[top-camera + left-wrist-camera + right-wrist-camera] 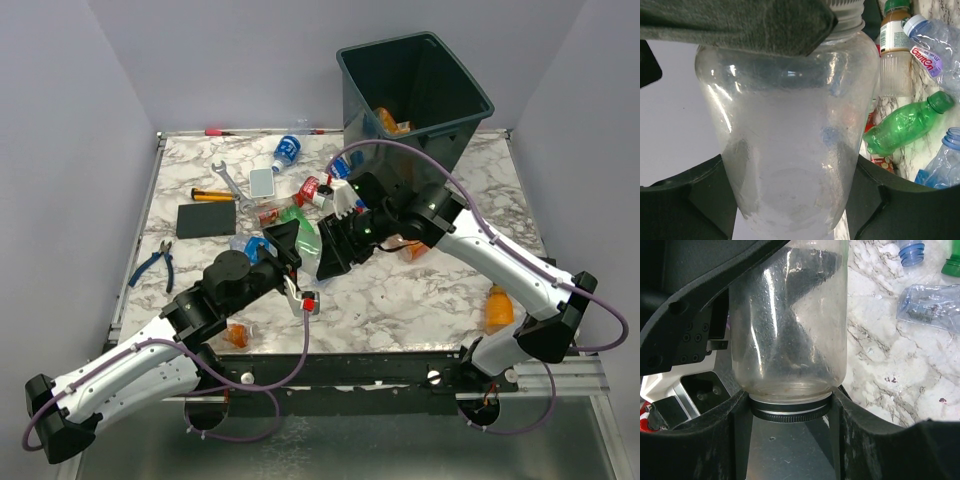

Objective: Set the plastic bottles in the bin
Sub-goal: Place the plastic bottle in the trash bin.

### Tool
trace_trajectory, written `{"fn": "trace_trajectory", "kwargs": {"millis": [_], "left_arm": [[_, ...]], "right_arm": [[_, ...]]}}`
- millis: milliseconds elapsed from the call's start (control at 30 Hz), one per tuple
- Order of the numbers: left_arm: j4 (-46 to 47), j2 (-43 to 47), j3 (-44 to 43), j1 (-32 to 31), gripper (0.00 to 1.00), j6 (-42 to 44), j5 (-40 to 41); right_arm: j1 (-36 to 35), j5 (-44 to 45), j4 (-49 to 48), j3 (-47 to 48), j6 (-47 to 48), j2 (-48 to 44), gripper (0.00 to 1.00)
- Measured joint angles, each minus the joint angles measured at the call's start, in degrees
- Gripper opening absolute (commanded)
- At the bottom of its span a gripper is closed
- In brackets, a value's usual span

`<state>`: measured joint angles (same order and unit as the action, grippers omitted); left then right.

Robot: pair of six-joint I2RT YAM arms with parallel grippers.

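Note:
A clear jar (314, 254) with a dark metal lid (790, 410) hangs over the middle of the table between both grippers. My right gripper (790, 416) is shut on the lid. My left gripper (795, 200) has its fingers against both sides of the jar (790, 140) near its base. Loose plastic bottles lie around: a green one (907, 125), a brown one with a green cap (895, 50), a blue-labelled one (288, 150) and an orange one (498, 308). The bin (470, 100) stands at the back right with an orange bottle (390, 122) inside.
A wrench (228, 180), pliers (155, 262), a black slab (206, 219) and a grey slab (261, 182) lie on the left half of the marble table. A crushed clear bottle (930, 305) lies beside the jar. Another orange bottle (238, 335) sits near the front edge.

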<state>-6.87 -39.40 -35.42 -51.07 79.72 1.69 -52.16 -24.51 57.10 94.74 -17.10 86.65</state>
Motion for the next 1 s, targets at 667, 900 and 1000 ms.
{"fn": "trace_trajectory", "kwargs": {"millis": [667, 900, 1000], "left_arm": [[4.17, 0.02, 1.18, -0.44, 0.22, -8.5, 0.96], [4.22, -1.6, -2.01, -0.44, 0.22, -36.52, -2.51], [5.38, -3.85, -5.6, -0.44, 0.21, -54.01, -7.91]], "right_arm": [[-0.02, 5.66, 1.18, 10.12, -0.7, -6.51, 1.0], [-0.02, 17.68, -19.78, -14.34, -0.22, -29.35, 1.0], [-0.02, 19.96, -29.24, -21.81, -0.26, -35.78, 1.0]]}}
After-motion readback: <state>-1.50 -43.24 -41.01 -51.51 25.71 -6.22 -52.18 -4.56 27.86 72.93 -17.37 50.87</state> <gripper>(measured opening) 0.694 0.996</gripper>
